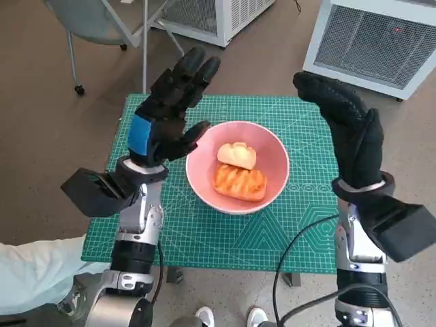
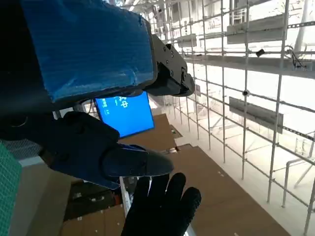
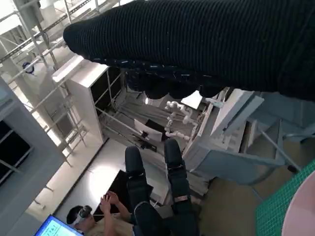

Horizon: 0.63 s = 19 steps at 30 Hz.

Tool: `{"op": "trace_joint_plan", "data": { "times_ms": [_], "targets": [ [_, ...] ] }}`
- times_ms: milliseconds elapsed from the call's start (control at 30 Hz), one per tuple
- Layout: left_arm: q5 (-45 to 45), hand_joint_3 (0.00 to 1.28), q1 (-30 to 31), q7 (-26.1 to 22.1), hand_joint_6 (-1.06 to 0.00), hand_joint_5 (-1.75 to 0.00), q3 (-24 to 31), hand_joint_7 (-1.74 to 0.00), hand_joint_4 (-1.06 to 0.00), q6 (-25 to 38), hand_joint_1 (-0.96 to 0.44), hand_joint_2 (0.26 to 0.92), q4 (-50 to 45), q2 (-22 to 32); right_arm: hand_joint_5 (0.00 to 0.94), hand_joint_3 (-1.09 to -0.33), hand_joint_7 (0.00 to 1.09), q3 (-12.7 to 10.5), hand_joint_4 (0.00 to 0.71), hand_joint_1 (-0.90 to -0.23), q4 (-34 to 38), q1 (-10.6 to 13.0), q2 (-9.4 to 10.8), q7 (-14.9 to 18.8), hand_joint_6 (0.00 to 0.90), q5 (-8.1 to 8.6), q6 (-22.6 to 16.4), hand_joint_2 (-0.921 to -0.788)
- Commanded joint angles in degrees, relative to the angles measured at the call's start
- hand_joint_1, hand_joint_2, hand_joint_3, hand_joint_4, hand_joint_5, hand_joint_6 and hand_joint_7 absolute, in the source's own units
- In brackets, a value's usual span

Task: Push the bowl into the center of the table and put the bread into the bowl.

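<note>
Bread (image 1: 240, 172) already sits in the centred bowl (image 1: 204, 184); both hands, left (image 1: 170, 112) and right (image 1: 347, 122), empty with fingers spread, should simply stay clear

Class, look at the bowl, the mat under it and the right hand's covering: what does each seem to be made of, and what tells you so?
Bowl: smooth pink, faintly glossy, probably plastic or glazed ceramic; the look leaves it open.
Mat: flat, matte green with printed pale grid lines, likely a vinyl or rubber cutting mat.
Right hand: covered in a black knitted glove, its ribbed yarn texture plain in the right wrist view.
</note>
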Motion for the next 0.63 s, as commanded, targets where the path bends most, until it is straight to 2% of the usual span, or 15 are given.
{"op": "trace_joint_plan", "data": {
  "times_ms": [33, 633],
  "targets": [
    [0.19, 0.31, -0.85, -0.49, -0.42, -0.01, -0.39, -0.04, -0.39, 0.40, -0.52, 0.921, -0.50, 0.15, 0.005, -0.754, 0.50, -0.19, 0.177, -0.716, 0.56, 1.09, -0.45, -0.57, -0.001, -0.24, 0.36, -0.921],
    [4.02, 0.29, 0.86, 0.59, -0.35, 0.00, -1.06, -0.01, -0.33, -2.27, -0.52, 0.921, -0.84, 1.09, 0.003, -0.752, 0.50, 0.53, 0.176, -0.725, 0.78, 1.46, -0.03, -1.47, -0.001, -1.48, -1.01, -0.921]
  ]
}}
